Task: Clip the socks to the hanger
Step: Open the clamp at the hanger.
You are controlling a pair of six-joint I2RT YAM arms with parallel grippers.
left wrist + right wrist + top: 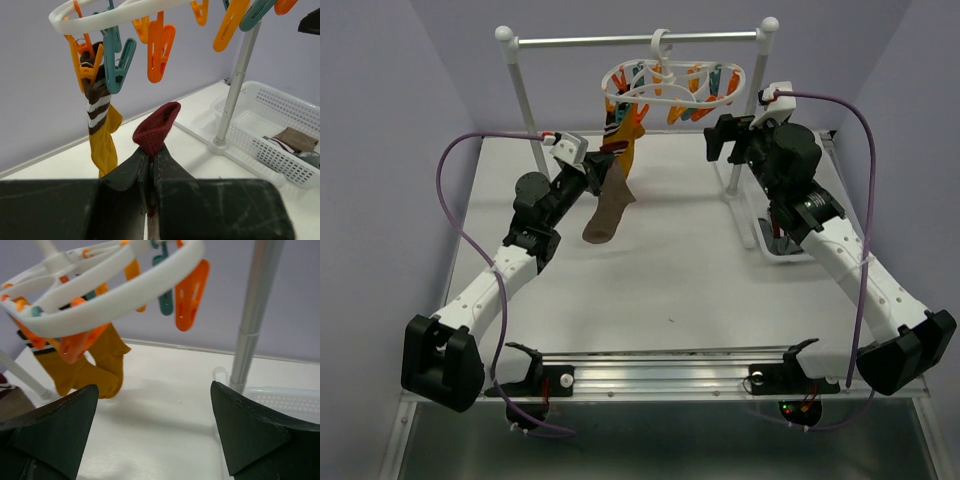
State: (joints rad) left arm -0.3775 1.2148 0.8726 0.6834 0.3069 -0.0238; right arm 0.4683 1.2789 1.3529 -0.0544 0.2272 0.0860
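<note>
The white oval hanger (660, 85) hangs by its hook from the rail, with orange and teal clips around its ring. A mustard sock (627, 142) with a striped cuff hangs from an orange clip (85, 67) at its left end. My left gripper (603, 172) is shut on the dark red cuff (156, 127) of a brown sock (609, 213), which dangles below it, just under and left of the clipped mustard sock (103, 142). My right gripper (725, 138) is open and empty, below the hanger's right side (115, 300).
The silver rail (640, 40) on white posts spans the back. Its right post (236, 85) stands beside a white basket (240, 145) that holds more socks (295, 140). The basket is mostly hidden under my right arm in the top view (760, 240).
</note>
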